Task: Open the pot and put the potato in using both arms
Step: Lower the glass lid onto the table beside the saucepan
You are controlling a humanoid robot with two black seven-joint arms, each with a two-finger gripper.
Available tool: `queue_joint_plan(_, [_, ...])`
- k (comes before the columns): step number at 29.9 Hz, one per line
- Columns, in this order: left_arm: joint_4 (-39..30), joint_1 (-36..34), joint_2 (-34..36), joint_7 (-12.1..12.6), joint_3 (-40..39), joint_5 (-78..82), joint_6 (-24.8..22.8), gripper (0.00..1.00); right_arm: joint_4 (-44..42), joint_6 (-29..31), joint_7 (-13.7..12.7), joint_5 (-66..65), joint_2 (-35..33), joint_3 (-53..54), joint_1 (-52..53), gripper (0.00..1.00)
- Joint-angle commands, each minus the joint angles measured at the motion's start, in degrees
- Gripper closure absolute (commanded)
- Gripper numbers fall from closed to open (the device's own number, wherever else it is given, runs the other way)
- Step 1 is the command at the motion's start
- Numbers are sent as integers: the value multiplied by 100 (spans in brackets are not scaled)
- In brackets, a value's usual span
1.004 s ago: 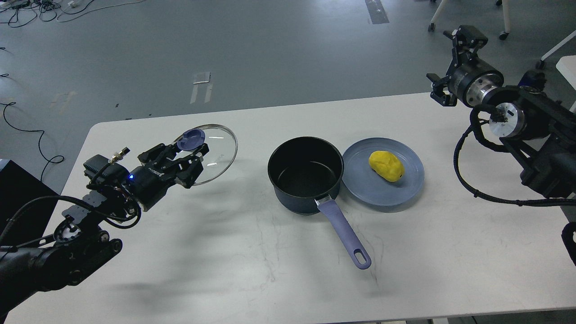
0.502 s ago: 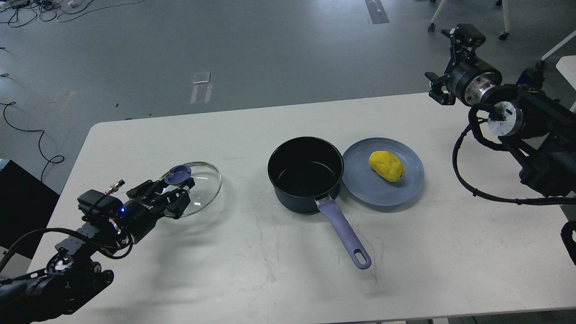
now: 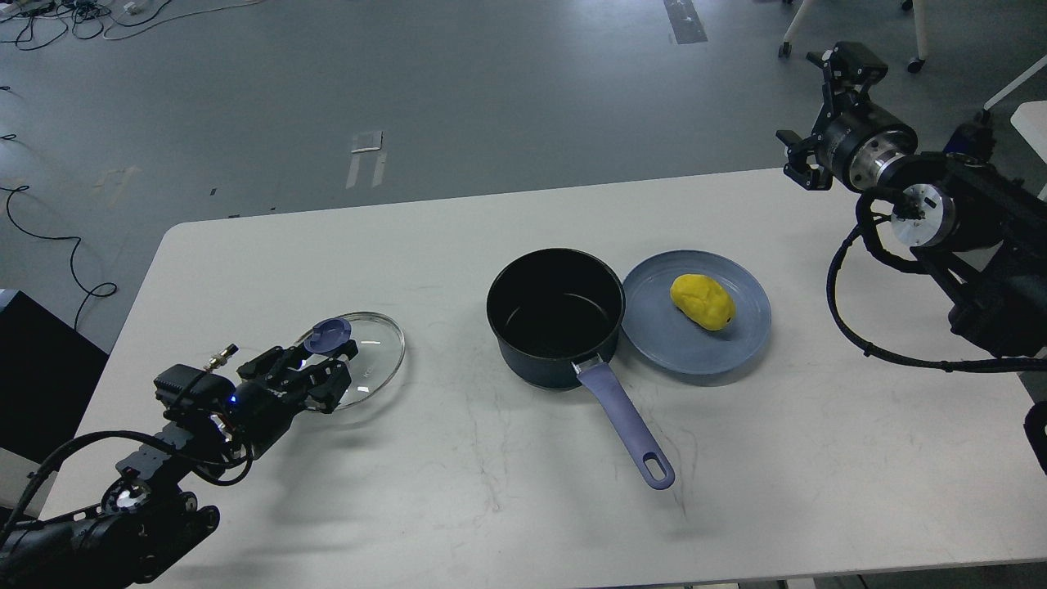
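- Table [image 3: 458,507]: white, and carries every task item. The right arm is raised off its far right corner.
- Change: over the last second the left arm has carried the lid [image 3: 372,360] down from mid-air towards the left edge. The lid is now at or just above the table, well apart from the pot [image 3: 556,319].
- Meaning: the opening step appears nearly complete. The transfer of the potato [image 3: 702,301] is not yet begun.
- Pot: stands near the table centre, uncovered and empty. Its handle points towards the near edge.
- Plate [image 3: 695,352]: touches, or all but touches, the pot on its right side. It holds the potato, which is the only item on it.
- Left gripper [image 3: 331,360]: its fingers remain around the lid knob. Whether they are clenched or already released cannot be told.
- Right gripper [image 3: 842,69]: seen small and dark beyond the far right corner. It carries nothing visible, and its fingers are open.
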Motion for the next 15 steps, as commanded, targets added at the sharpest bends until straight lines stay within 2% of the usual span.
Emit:
queue_joint_plan(1, [172,43,-130,0,3,10,-5,56,7,-7,0,0,2,0,-4,0])
queue_joint_plan(3, [199,43,-147,0,3,1,-5,53,7,-7,0,0,2,0,5,0])
queue_joint_plan(5, [199,17,-156,0,3,-25,-5,38,-2,2,0,0,2,0,5,0])
queue_joint_plan(6, [199,-10,-156,0,-6,-34,-5,11,-10,2,0,0,2,0,-4,0])
queue_joint_plan(7, [199,-27,-148,0,-6,-104,-5,0,-19,11,0,0,2,0,-4,0])
queue_joint_plan(15, [50,-36,-104,0,-6,-280,-5,0,-37,2,0,0,2,0,-30,0])
